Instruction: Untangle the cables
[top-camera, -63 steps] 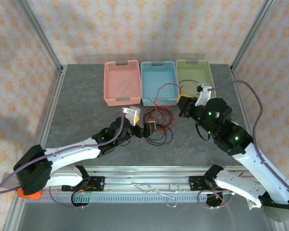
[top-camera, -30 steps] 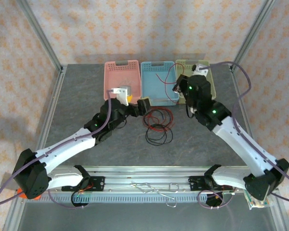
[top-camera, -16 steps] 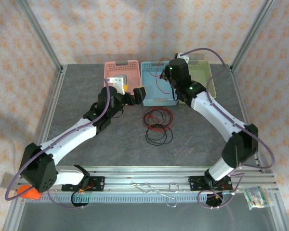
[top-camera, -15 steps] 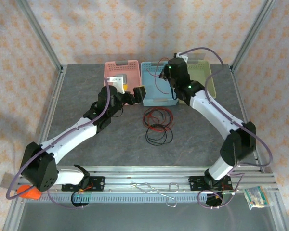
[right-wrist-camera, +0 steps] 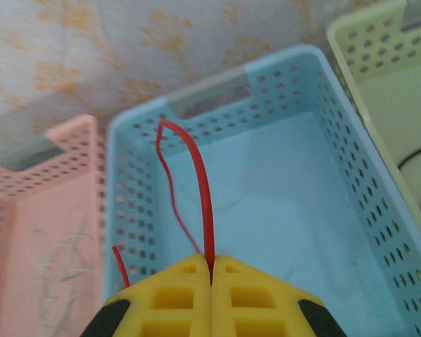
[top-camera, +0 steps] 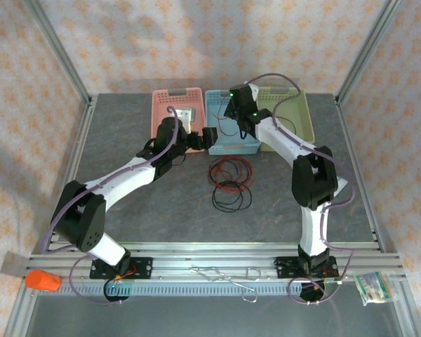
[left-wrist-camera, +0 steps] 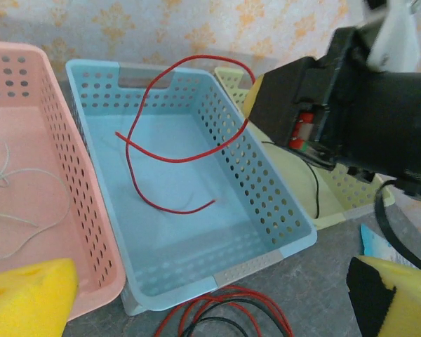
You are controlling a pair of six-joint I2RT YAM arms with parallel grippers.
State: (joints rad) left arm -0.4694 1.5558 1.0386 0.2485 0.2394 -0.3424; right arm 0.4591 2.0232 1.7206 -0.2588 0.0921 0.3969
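The right tool is clamped on a red cable above the blue basket. The left tool gapes wide at the basket's near edge, above the coiled cables on the tabletop.

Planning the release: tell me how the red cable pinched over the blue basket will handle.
The red cable arches freely from the shut right gripper, so probably light and slightly springy. Its loose loops suggest it will flop once released.

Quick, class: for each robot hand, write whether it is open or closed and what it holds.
Left hand: open, holding nothing.
Right hand: closed on the red cable.
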